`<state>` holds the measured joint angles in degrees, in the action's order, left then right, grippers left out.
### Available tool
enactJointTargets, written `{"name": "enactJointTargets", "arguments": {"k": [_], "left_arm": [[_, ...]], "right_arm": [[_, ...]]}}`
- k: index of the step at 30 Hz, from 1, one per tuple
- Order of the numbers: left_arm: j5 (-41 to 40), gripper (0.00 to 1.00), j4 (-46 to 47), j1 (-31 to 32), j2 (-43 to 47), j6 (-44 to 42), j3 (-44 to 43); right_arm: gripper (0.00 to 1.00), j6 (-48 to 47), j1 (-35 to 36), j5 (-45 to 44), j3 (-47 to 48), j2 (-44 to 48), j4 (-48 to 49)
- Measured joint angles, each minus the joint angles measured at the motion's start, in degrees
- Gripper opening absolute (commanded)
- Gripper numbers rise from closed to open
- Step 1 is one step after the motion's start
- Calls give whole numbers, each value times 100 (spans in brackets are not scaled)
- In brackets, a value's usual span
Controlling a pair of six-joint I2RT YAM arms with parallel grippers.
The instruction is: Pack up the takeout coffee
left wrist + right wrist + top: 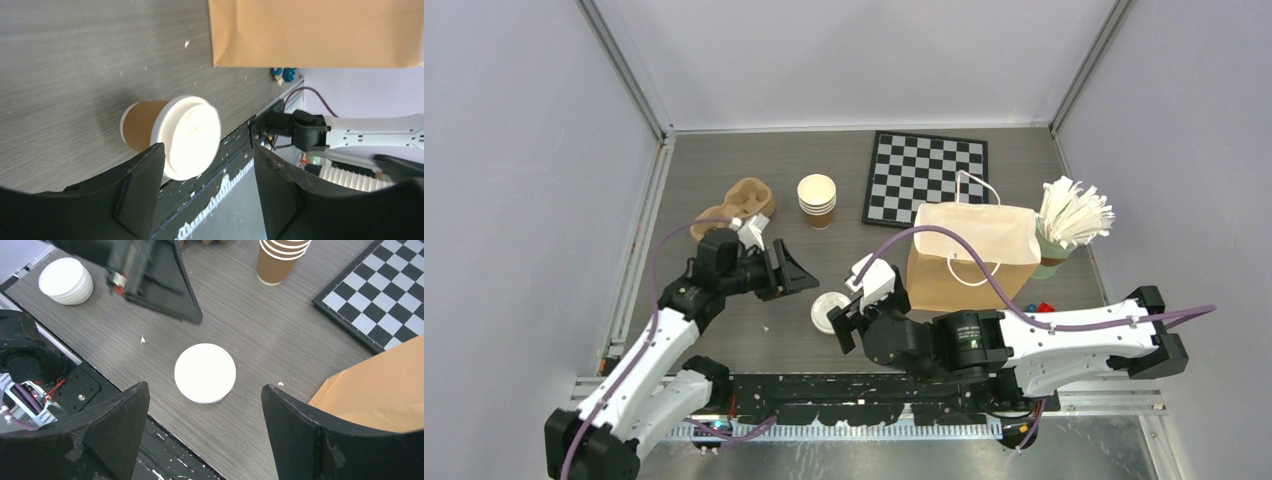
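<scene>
The takeout coffee (826,311) is a small tan cup under a round white lid, standing upright on the grey table near the front edge. In the left wrist view its tan side and lid (192,137) show just past the tips of my left gripper (209,150), which is open and holds nothing. From the right wrist only the white lid (205,373) shows, ahead of my open right gripper (205,386). The left gripper (809,275) is just left of the cup, the right gripper (852,300) just right of it. The brown paper bag (972,257) stands upright to the right.
A stack of lidless tan cups (817,200), a cardboard cup carrier (736,205) and a chessboard (927,178) sit at the back. A cup of white paper sticks (1069,218) stands right of the bag. A stack of white lids (65,280) lies under the left arm.
</scene>
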<state>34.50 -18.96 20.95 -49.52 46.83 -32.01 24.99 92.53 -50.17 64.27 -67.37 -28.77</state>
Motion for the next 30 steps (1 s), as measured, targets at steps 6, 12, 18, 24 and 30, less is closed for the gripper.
{"name": "enactJointTargets", "arguments": {"k": [6, 12, 18, 24, 30], "left_arm": [[-1311, 100, -1602, 4, 793, -623, -1307], [-2238, 100, -2767, 4, 1314, -942, -1567], [-2402, 97, -3178, 4, 1591, -990, -1565], [-2986, 93, -3145, 4, 1025, -957, -1633], [-2959, 94, -2806, 4, 205, -1023, -1908]], "right_arm": [[87, 529, -188, -17, 81, -149, -439], [83, 949, -1145, 632, 87, -164, -702], [82, 1027, -1930, 1449, 175, -188, -927], [82, 955, -1941, 1805, 835, -511, -1272], [82, 734, -2015, 1869, 1672, -695, -1578]]}}
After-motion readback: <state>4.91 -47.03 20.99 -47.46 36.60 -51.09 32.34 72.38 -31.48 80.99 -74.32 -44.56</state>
